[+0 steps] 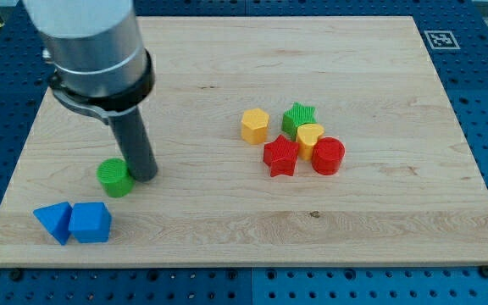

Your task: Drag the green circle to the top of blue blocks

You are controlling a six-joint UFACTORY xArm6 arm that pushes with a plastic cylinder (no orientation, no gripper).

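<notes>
The small green circle (114, 177), a squat ridged cylinder on the wooden surface (227, 229), touches the left side of the rod's tip (145, 175), which has no jaws, with two blue blocks (73, 223) just below-left and yellow, green and red blocks (295, 140) well right.

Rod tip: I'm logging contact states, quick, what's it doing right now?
My tip: no gripper, holds nothing; it sits right against the green circle, on the side toward the view's right, above the blue blocks.
</notes>
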